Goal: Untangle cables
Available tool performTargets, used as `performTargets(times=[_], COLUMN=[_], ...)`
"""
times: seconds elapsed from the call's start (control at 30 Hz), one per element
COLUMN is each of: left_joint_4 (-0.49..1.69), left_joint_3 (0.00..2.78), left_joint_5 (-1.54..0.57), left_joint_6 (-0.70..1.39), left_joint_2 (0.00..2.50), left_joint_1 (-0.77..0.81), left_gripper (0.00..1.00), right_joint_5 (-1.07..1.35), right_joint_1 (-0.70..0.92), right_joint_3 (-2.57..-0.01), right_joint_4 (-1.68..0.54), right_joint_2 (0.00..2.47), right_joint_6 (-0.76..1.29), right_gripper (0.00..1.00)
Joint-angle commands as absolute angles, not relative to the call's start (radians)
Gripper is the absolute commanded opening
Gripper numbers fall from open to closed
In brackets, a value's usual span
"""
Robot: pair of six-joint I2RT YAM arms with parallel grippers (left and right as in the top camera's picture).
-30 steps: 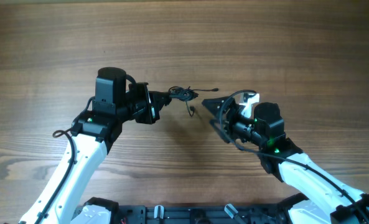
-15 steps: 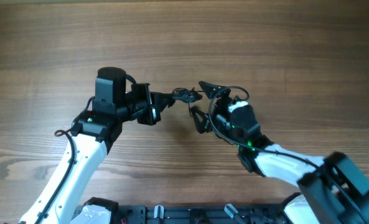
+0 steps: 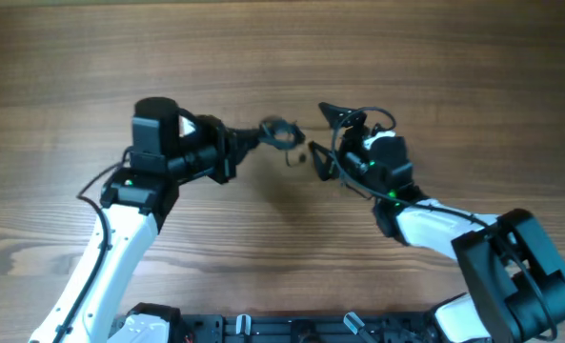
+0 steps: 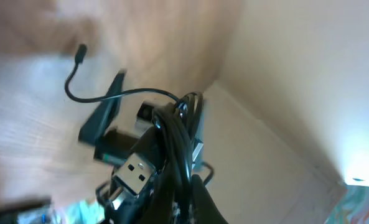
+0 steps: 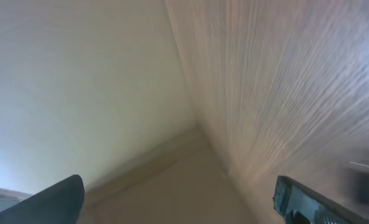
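Untangling under way: left gripper (image 3: 255, 139) clenched on the cables (image 3: 280, 132), bundle apparently raised above the table (image 3: 282, 48). Right gripper (image 3: 322, 135) spread wide and empty, just beside it.
Next, by my judgement: the right closes on one loose strand or plug (image 4: 133, 172) and draws it clear of the knot. Surface: bare wood grain. Room: pale wall (image 5: 78, 74); wrist views blurred.

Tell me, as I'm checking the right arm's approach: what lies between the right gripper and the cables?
Overhead view: only bare table, plus what looks like a plug end dangling from the cables, which the left gripper holds.
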State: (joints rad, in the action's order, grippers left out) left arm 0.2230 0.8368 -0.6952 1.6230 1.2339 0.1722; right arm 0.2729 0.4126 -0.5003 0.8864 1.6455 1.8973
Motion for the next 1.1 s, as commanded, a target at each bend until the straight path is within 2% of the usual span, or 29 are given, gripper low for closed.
performTargets(times=[0.0,0.07,0.2,0.3,0.47,0.57,0.67,0.83,0.97,1.07], left_joint_4=[0.196,0.196,0.170,0.171,0.171,0.175,0.172,0.190,0.294,0.333], left_joint_3=[0.843,0.843,0.843,0.843,0.843,0.843,0.843,0.843,0.843,0.843], left_joint_5=[-0.675,-0.653,-0.641,-0.606,-0.553,-0.533,-0.558,-0.706,-0.710,-0.707], left_joint_6=[1.495,1.495,1.521,1.630,1.658,1.673,1.710,1.599,1.503,1.368], left_joint_2=[1.225,1.225,1.225,1.225,1.225,1.225,1.225,1.225,1.225,1.225], left_joint_1=[0.138,0.144,0.182,0.252,0.378,0.408,0.409,0.409,0.409,0.406], left_gripper=[0.04,0.04,0.04,0.04,0.04,0.04,0.04,0.04,0.04,0.04], right_joint_5=[0.537,0.620,0.571,0.484,0.372,0.350,0.276,0.204,0.210,0.265], right_joint_1=[0.380,0.393,0.448,0.492,0.500,0.500,0.500,0.500,0.480,0.425], right_joint_3=[-0.517,-0.518,-0.518,-0.518,-0.518,-0.518,-0.518,-0.518,-0.518,-0.518], right_joint_4=[0.889,0.889,0.890,0.930,0.976,1.009,0.939,0.917,1.030,1.036], right_joint_2=[1.661,1.661,1.661,1.661,1.661,1.661,1.661,1.661,1.661,1.661], right_joint_6=[1.847,1.943,2.072,2.072,2.072,2.072,2.072,2.072,2.072,2.069], right_gripper=[1.00,1.00,1.00,1.00,1.00,1.00,1.00,1.00,1.00,1.00])
